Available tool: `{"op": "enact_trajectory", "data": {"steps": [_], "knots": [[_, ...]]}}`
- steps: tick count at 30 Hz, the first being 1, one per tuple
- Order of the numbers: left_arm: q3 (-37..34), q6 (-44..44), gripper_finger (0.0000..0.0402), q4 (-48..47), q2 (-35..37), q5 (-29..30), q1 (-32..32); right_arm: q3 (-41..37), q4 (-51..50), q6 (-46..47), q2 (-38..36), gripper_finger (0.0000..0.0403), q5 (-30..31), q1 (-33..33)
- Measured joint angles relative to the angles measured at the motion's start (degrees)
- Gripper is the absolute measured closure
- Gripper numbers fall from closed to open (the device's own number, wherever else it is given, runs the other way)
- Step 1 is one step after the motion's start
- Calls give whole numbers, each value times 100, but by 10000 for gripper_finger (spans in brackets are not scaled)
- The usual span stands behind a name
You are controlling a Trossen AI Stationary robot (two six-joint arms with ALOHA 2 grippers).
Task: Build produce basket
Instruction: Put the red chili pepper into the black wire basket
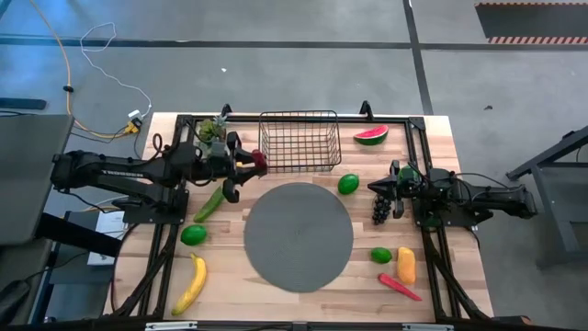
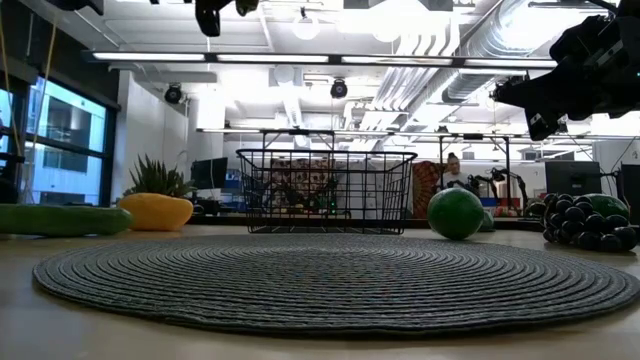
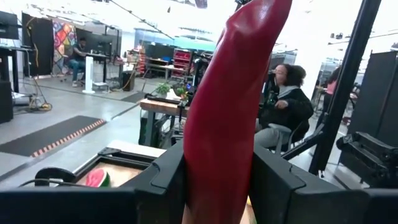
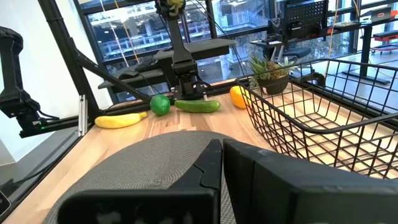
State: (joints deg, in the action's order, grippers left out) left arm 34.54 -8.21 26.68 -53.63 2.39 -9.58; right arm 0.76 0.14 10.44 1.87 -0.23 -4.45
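Note:
My left gripper (image 1: 246, 165) is shut on a red chilli (image 3: 231, 106), high above the table by the near-left corner of the black wire basket (image 1: 297, 141); it also shows at the top of the low view (image 2: 214, 16). My right gripper (image 4: 222, 163) is shut and empty, raised above the dark grapes (image 1: 380, 205), which lie on the table. A cucumber (image 1: 209, 202), a lime (image 1: 194, 234) and a banana (image 1: 190, 283) lie on the table's left. Another lime (image 1: 348, 184) lies near the basket, and a watermelon slice (image 1: 371, 134) to its right. My left gripper pinches the red chilli between its two fingers (image 3: 166, 177), one on each side of the chilli's lower part (image 3: 214, 186). The fingers come about level from the table's left. The chilli stands upright at their tips, crosswise to them, lifted clear of the table.
A round grey woven mat (image 1: 297, 234) fills the table's middle. A lime (image 1: 380, 255), an orange-yellow piece (image 1: 405, 265) and a second red chilli (image 1: 400, 287) lie at the near right. Another orange-yellow piece (image 2: 155, 211) and a small plant (image 1: 213, 129) are at the far left. Black frame bars line both sides.

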Motion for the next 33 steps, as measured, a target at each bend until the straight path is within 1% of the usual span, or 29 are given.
{"op": "enact_trajectory", "data": {"steps": [8,11,13,15,17,24,27,30,33], "knots": [[0,76,275,1,0,4,0,0,0,0,0,402,1,0],[52,-50,275,-30,-28,257,0,1,0,0,0,402,1,0],[296,-164,275,-237,-172,396,-32,1,2,0,0,402,0,0],[756,-136,275,-777,-386,412,-173,-1,0,0,0,402,0,0],[1373,75,275,-1439,-713,365,-339,0,0,0,-2,402,0,0],[3677,844,275,-3607,-2373,307,-1216,-1,1,0,-2,402,0,0],[4558,1163,275,-4645,-3117,131,-1570,-1,0,0,-2,402,0,0],[5216,1594,275,-5300,-3807,86,-1777,1,0,0,-2,402,2,0],[5654,1953,275,-5715,-4434,64,-1932,0,0,-1,-2,402,1,0]]}}
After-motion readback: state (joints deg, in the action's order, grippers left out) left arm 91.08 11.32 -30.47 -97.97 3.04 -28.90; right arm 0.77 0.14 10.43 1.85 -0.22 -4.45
